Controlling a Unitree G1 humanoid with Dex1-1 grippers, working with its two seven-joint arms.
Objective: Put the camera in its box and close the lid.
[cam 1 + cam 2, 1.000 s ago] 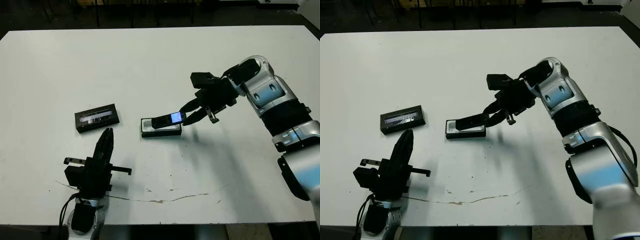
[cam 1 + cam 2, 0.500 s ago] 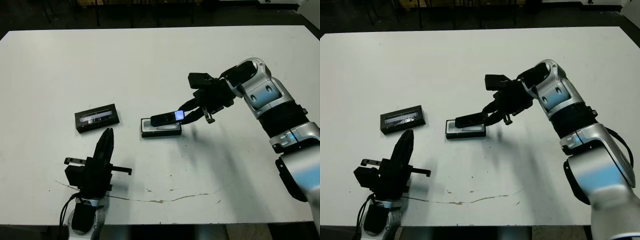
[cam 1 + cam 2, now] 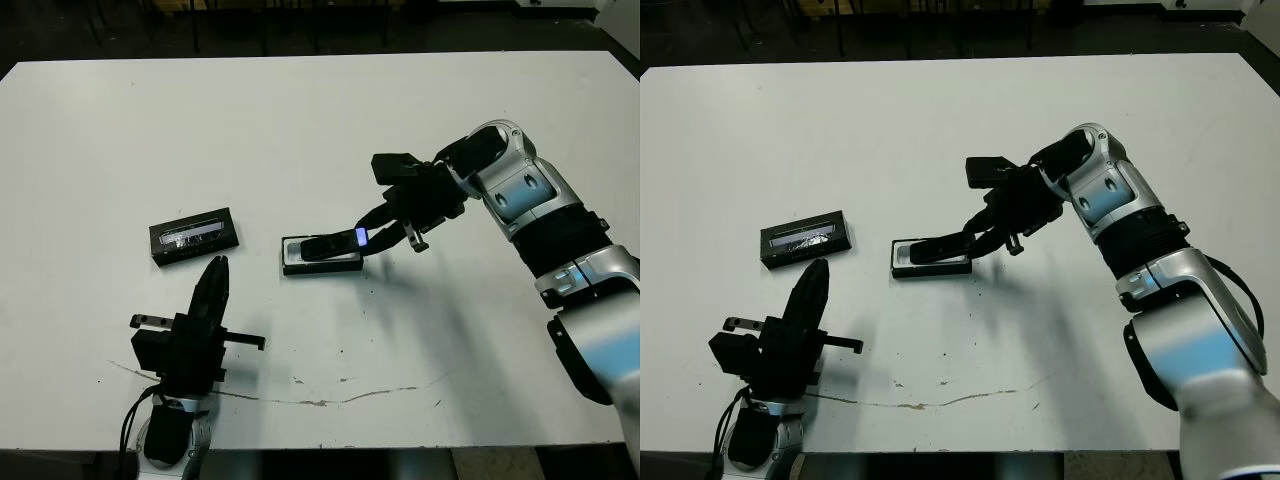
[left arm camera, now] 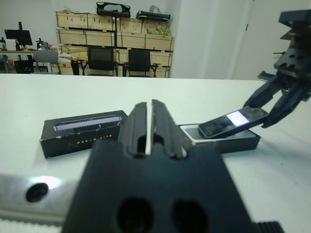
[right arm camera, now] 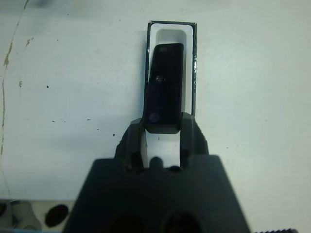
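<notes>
over the box (image 3: 321, 262) the camera (image 3: 335, 243) hangs tilted, far end dipping into the white lining, near end clamped by the right tool (image 3: 372, 233). left of the box lies the lid (image 3: 194, 235); left tool (image 3: 213, 276) closed, nearer the desk (image 3: 300, 110) edge.

The worktop (image 3: 300, 110) is white, marked by a thin brownish streak (image 3: 330, 400). The camera (image 3: 333, 243) is black with a glowing bluish patch. The box (image 3: 322, 257) is black outside, white within. The lid (image 3: 194, 235) is black with a silvery-grey strip.
</notes>
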